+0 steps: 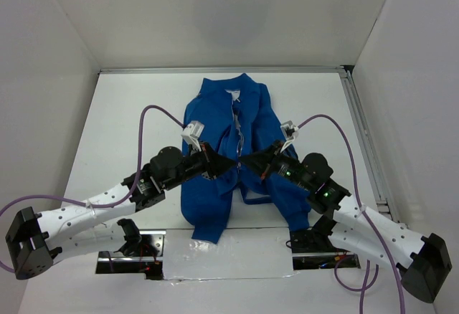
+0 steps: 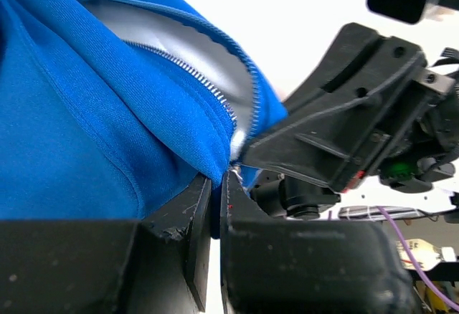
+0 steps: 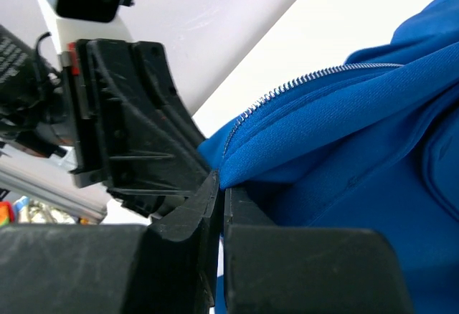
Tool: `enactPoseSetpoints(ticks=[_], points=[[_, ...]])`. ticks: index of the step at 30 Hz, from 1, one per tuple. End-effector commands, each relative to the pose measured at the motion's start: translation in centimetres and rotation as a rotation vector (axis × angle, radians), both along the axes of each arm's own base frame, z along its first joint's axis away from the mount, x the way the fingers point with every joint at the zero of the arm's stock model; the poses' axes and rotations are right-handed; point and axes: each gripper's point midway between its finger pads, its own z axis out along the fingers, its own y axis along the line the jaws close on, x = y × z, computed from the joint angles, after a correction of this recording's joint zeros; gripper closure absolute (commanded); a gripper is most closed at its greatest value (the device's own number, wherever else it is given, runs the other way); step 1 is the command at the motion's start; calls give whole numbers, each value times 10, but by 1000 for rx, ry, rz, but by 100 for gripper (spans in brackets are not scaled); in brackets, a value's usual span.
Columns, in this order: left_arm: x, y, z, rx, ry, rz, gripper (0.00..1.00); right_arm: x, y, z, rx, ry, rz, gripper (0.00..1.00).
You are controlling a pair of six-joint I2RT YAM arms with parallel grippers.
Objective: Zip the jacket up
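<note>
1. Seeing the jacket (image 1: 262, 124) spread flat on the middle of the table (image 1: 122, 127), collar toward table's far edge, hem toward table's near edge
2. Noting left gripper (image 1: 231, 163) over table centre, pressed nearly together, pinching one blue front edge of jacket by the low end of the zipper (image 2: 188, 72); fabric wedged between fingers (image 2: 179, 221) in left wrist view
3. Noting right gripper (image 1: 247, 162) also over table centre, tip to tip with left gripper, clamped tight on the other blue front edge
4. Zipper not closed: teeth rows apart toward table's far edge, pale lining (image 2: 179, 38) showing in the gap
5. Can't make out slider or pin, hidden at the pinch point
6. Judging progress as early: both front edges gripped and held together low down, nothing zipped yet
7. Left to do, probably: seat pin in slider, hold bottom steady, pull slider toward table's far edge up to collar
</note>
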Motion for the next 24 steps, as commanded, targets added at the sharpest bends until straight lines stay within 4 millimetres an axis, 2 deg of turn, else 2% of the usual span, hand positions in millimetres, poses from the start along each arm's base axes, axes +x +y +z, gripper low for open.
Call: enactPoseSetpoints(ticks=[1, 8, 11, 14, 17, 21, 23, 24], points=[[-4, -3, 10, 1, -49, -26, 100, -27, 3, 66, 157, -121, 101, 100], [-8, -9, 15, -11, -90, -74, 100, -27, 9, 64, 130, -125, 126, 100], [-11, -9, 18, -21, -103, -88, 97, -25, 14, 60, 97, -115, 144, 100], [-14, -6, 22, -36, -115, -92, 96, -21, 17, 54, 59, -97, 137, 83], [-14, -4, 25, -46, -119, -85, 98, -20, 18, 48, 36, -100, 137, 73], [-14, -2, 26, -51, -118, -75, 100, -13, 15, 44, 7, -91, 94, 72], [-13, -1, 27, -55, -118, -69, 100, -13, 14, 41, -8, -92, 95, 66], [-13, 0, 28, -56, -119, -67, 100, -14, 14, 40, -12, -93, 99, 67]])
